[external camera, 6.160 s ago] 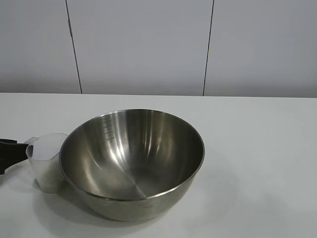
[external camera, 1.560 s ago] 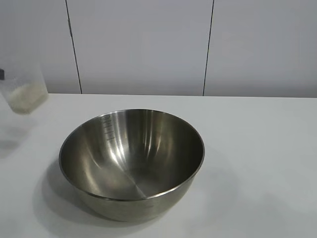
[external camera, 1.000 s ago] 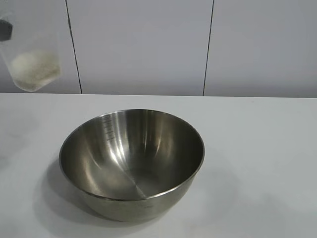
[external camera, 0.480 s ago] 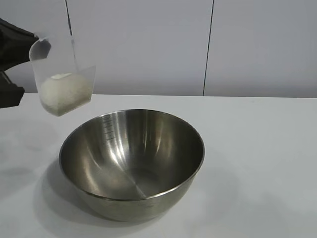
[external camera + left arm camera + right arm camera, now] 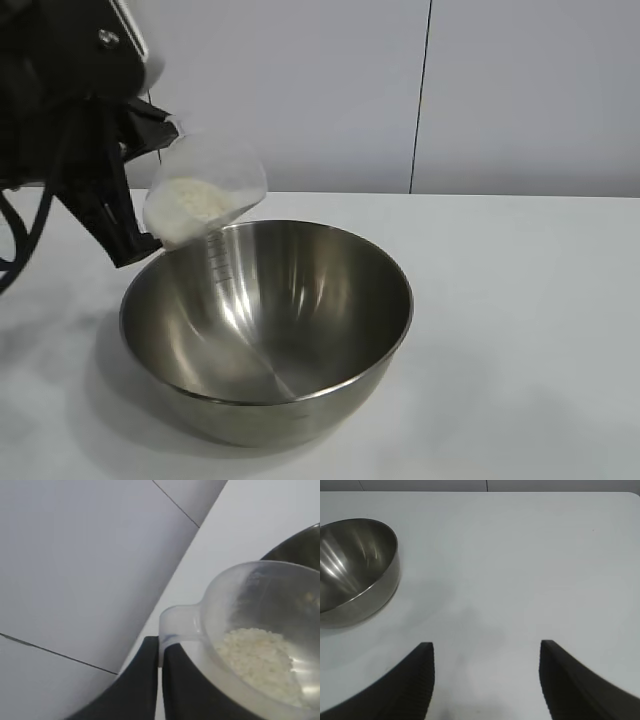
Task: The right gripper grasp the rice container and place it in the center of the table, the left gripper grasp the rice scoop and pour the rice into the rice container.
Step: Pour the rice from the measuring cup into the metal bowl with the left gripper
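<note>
Large steel bowl standing upright on the white desk, mouth open, engraved measure marks visible on the inner wall nearest the cup. No grains visible inside the bowl.

Clear plastic cup held above the bowl's rim at the exterior view's left, tipped over toward the bowl, mouth angled down and inward, just over the rim. White rice heaped inside the cup, slid toward the lower wall. No stream of grains visible leaving the cup.

Left end effector up and to the left of the bowl, black body and cable filling that corner of the exterior view. Fingers pressed together on the cup's small handle tab, pinching the cup; in the left wrist view two black fingers side by side with only a thin slit between them, tab caught at their tips, cup beyond with rice pooled in it and a dark sliver of the bowl at the edge.

Right end effector well apart from the bowl, low over bare desk, fingers spread wide and holding nothing. Bowl seen from there off to one side, nothing between it and the spread fingers.
</note>
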You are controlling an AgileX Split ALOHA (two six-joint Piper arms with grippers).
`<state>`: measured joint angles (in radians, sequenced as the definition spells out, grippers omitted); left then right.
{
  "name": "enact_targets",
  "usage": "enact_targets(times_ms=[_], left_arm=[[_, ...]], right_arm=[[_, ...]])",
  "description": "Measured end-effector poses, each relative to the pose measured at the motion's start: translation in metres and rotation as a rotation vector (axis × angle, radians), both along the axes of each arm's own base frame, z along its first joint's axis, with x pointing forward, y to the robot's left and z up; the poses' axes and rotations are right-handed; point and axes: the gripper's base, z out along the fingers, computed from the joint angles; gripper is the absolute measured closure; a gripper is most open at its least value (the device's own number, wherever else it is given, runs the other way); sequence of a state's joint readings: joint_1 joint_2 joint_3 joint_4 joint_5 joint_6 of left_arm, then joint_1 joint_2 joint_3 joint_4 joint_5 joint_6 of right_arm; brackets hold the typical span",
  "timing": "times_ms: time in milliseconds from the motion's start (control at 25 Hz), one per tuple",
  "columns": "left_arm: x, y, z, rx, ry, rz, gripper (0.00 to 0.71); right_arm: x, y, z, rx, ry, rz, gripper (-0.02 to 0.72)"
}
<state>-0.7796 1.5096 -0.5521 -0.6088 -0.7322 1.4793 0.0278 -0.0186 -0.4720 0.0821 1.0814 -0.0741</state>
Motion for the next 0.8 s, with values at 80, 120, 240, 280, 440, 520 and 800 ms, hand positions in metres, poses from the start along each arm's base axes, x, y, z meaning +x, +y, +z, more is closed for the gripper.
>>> enact_targets(times_ms=[80, 120, 240, 280, 440, 520, 800], left_arm=[[-0.004, -0.008, -0.003, 0.103, -0.073, 0.019, 0.701], [-0.005, -0.011, -0.006, 0.155, -0.111, 0.027, 0.701], [-0.013, -0.024, -0.012, 0.279, -0.215, 0.033, 0.701], [-0.014, -0.027, -0.015, 0.328, -0.257, 0.039, 0.701], [-0.017, -0.034, -0.033, 0.557, -0.312, 0.016, 0.701], [-0.016, -0.032, -0.040, 0.637, -0.295, 0.027, 0.701], [-0.015, -0.031, -0.043, 0.785, -0.323, 0.014, 0.701]], right_arm=[[0.000, 0.000, 0.000, 0.000, 0.000, 0.000, 0.285], [0.000, 0.000, 0.000, 0.000, 0.000, 0.000, 0.285], [0.000, 0.000, 0.000, 0.000, 0.000, 0.000, 0.285], [0.000, 0.000, 0.000, 0.000, 0.000, 0.000, 0.285], [0.000, 0.000, 0.000, 0.000, 0.000, 0.000, 0.285], [0.000, 0.000, 0.000, 0.000, 0.000, 0.000, 0.285], [0.000, 0.000, 0.000, 0.000, 0.001, 0.000, 0.285]])
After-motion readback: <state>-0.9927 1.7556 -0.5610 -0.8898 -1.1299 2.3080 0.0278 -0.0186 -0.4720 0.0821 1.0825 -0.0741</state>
